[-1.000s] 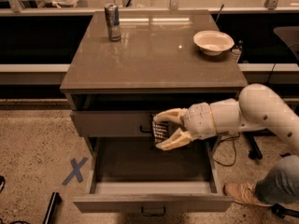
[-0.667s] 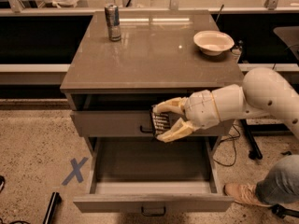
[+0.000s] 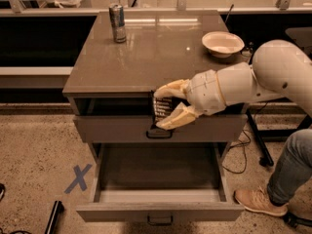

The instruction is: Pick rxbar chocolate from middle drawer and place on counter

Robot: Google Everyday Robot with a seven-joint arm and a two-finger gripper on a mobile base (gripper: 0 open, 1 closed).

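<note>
My gripper [image 3: 159, 109] is shut on the rxbar chocolate [image 3: 164, 106], a flat black bar with rows of white print. It holds the bar upright in front of the cabinet, just below the counter's front edge and above the closed drawer panel [image 3: 122, 128]. The middle drawer [image 3: 161, 210] is pulled out wide below it, and its dark floor is bare. The counter [image 3: 151, 52] is a glossy grey-brown slab above and behind the gripper. My pale arm [image 3: 273, 77] reaches in from the right.
A slim silver can [image 3: 117, 23] stands at the counter's back left. A white bowl [image 3: 222, 44] sits at its back right. A person's leg and tan shoe [image 3: 261, 203] are at the lower right. A blue X [image 3: 78, 178] marks the floor on the left.
My gripper has risen up and a little left with the bar, from just above the open drawer to just under the counter's front edge.
</note>
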